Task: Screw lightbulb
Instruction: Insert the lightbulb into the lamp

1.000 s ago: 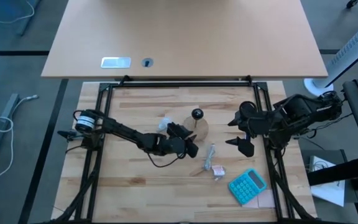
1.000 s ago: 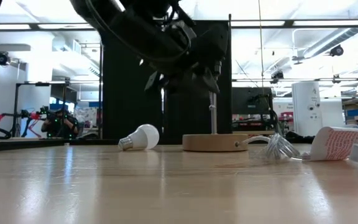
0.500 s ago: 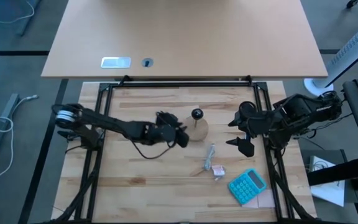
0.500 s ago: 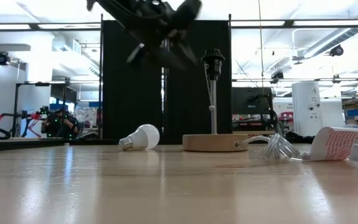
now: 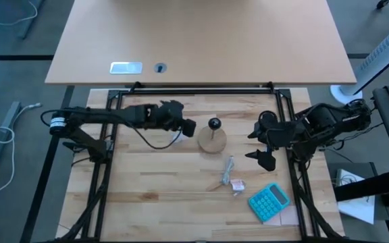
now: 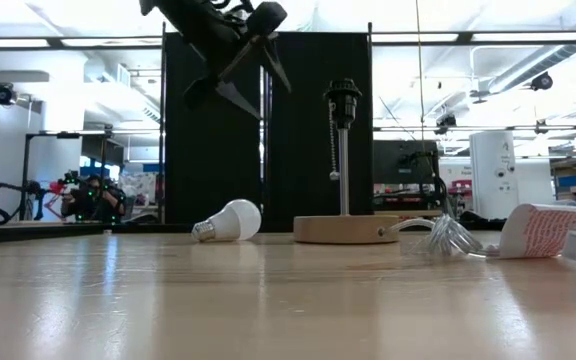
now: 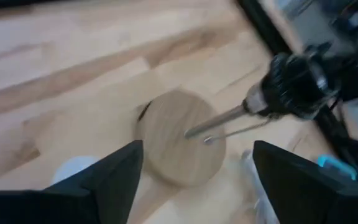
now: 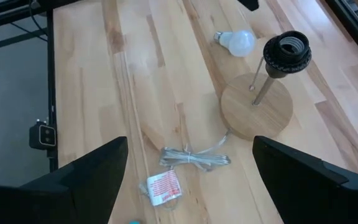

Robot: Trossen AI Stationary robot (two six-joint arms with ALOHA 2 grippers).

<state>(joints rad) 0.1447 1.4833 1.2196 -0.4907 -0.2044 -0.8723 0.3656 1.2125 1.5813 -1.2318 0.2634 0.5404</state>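
Lightbulb [image 6: 227, 220] lies loose on the table [image 6: 268, 300] at frame centre-left, light, smooth, fragile: grip its round globe gently; left tool [image 6: 243, 55] spread, empty above.

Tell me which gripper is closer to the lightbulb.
Left. The left gripper hangs open in the air just above the lightbulb, which lies on the table. The right gripper waits open at the right side of the table, to the right of the lamp base.
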